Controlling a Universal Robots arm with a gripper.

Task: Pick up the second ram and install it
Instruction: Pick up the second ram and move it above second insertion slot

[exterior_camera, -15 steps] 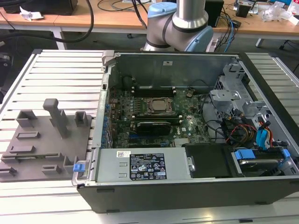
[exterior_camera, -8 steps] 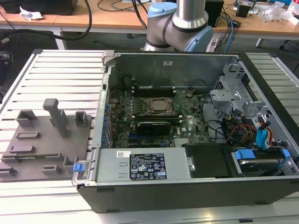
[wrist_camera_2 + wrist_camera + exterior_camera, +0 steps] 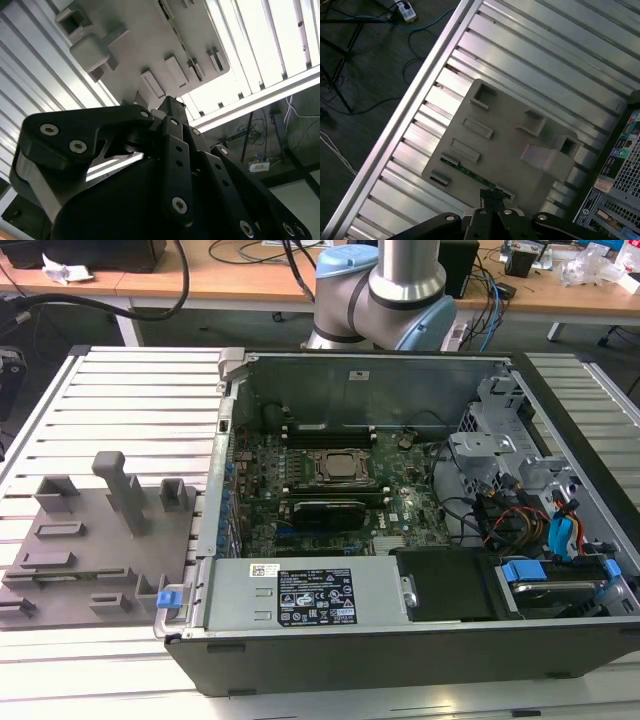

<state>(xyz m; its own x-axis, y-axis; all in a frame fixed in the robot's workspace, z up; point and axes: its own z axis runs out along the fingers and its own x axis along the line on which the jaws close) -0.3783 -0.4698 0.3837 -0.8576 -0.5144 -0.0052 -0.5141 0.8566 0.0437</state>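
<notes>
arm (image 3: 385, 290): silver tube, light-blue joint caps over grey housings. gripper (image 3: 492, 196): matte black link bars and rounded knuckles in both wrist views, with silver socket-head screws (image 3: 77, 146) at the pivots.

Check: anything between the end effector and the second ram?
Nothing visible. In the first wrist view the end effector hangs close by the second ram lying in the grey tray, no object between them.

A grey plastic tray (image 3: 85, 555) with upright blocks lies on the slatted counter (image 3: 140, 390), just beside an open computer case (image 3: 400, 665) holding a green motherboard (image 3: 400, 505).
</notes>
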